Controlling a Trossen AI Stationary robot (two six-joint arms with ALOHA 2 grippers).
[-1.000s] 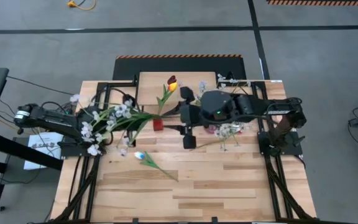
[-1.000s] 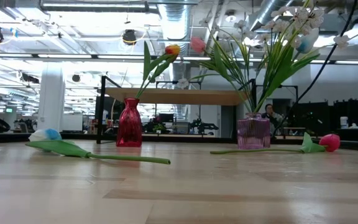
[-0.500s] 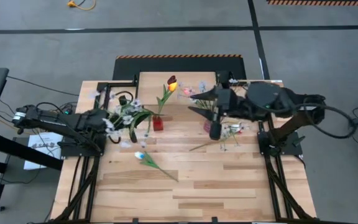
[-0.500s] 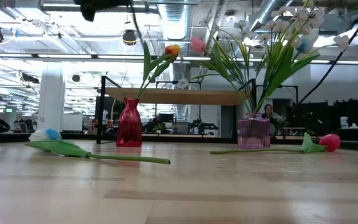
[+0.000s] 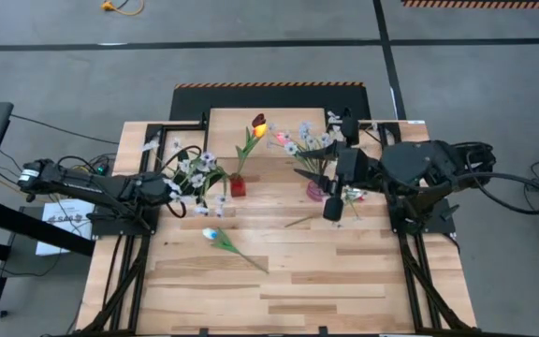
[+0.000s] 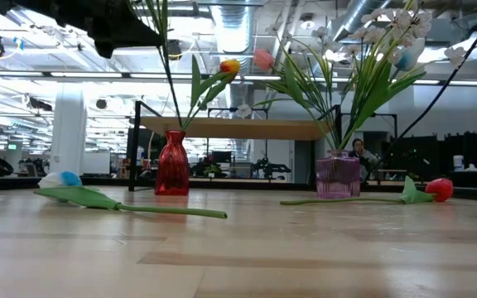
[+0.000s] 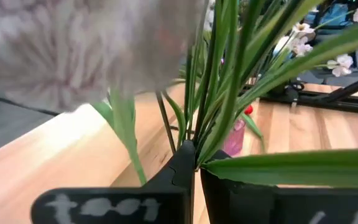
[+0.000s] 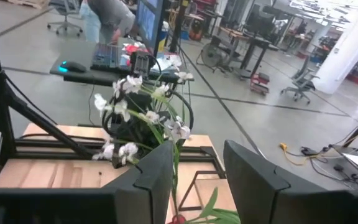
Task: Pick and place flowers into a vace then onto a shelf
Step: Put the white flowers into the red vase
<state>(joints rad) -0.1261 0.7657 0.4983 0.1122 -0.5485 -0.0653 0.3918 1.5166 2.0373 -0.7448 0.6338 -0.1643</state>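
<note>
glossy red glass vase (image 6: 171, 163), slatted wood tabletop (image 5: 344, 271)

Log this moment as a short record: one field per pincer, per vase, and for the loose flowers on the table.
left pincer: shut on a spray of white blossoms, held above the table left of the red vase
right pincer: open, empty, beside the pink vase
red vase: upright, holds one orange-red tulip
pink vase: upright, holds several white-blossom stems
loose flowers: white tulip and pink tulip lying flat
shelf: behind the vases
</note>
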